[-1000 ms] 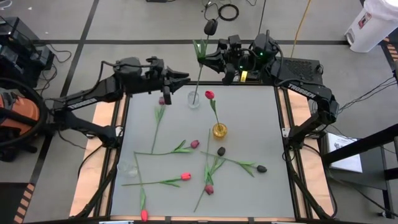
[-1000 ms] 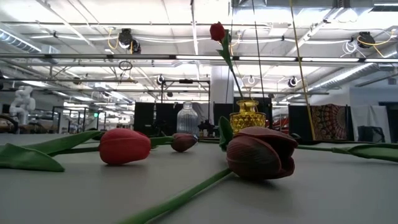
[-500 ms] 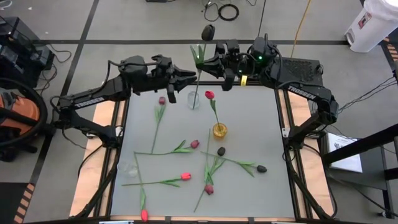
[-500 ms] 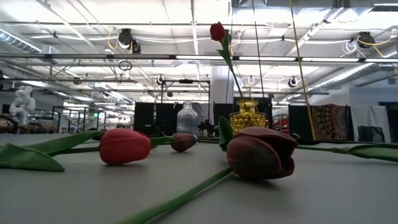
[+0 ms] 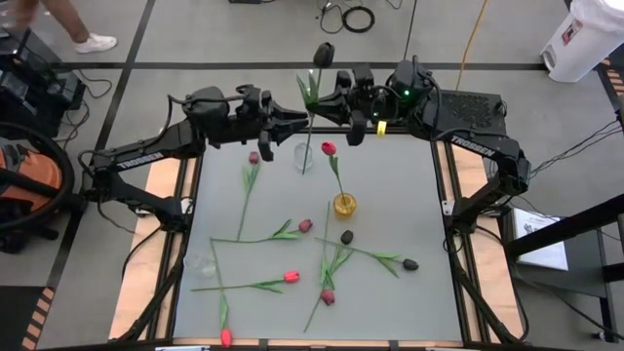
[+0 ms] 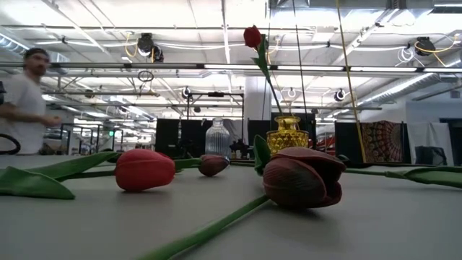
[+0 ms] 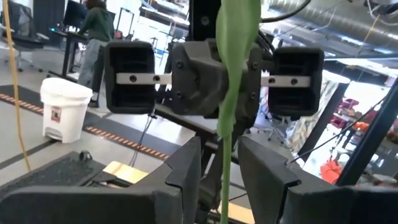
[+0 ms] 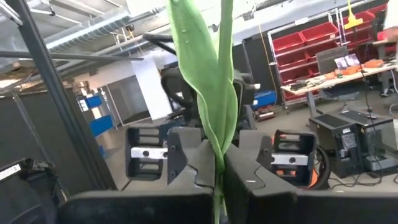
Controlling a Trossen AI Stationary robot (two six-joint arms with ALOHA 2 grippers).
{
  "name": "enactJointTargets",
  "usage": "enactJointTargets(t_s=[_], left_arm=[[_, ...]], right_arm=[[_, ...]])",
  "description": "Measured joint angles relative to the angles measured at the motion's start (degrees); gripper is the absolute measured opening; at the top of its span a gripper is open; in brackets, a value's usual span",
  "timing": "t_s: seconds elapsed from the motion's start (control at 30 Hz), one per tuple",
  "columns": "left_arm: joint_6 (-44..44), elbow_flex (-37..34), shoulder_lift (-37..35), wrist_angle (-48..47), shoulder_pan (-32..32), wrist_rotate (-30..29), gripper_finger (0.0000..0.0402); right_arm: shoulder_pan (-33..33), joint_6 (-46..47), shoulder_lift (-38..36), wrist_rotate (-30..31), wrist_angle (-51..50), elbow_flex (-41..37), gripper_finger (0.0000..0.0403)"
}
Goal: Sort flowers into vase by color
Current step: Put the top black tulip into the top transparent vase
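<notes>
While the dark-headed tulip [image 5: 324, 53] is held in the air with its stem foot out of the clear vase [image 5: 304, 156], both grippers meet at its stem.

The right gripper [image 5: 336, 100] is clenched on the stem and leaf at the table's far edge; the left gripper [image 5: 297, 120] faces it with fingers [image 7: 267, 171] parted either side of the same stem, not pressing it. A red tulip [image 5: 330, 149] already stands in the yellow vase [image 5: 344, 205] near the table's middle. The other flowers [image 5: 292, 277] lie scattered flat on the grey table [image 5: 409, 195], red, maroon and black heads mixed. A person [image 6: 25, 101] shows in the room beyond.
</notes>
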Motion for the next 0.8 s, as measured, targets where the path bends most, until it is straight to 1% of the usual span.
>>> enactJointTargets(t_s=[0.23,0.37,0.57,0.8], left_arm=[[-0.05,0.04,-0.02,0.52,-1.16,0.31,0.0113],[-0.07,0.04,-0.02,0.52,-2.07,0.33,0.0113],[-0.07,0.04,0.19,0.56,-2.16,0.09,0.0113],[-0.76,0.13,1.56,3.21,-2.16,0.14,0.0113]], right_arm=[[0.62,-0.07,0.00,0.03,-0.08,0.00,0.0000],[0.64,-0.07,0.00,1.27,-0.20,0.00,0.0000],[1.40,-0.07,0.00,1.47,-0.24,0.00,0.0000],[2.62,-0.11,0.00,1.49,-0.57,0.00,0.0000]])
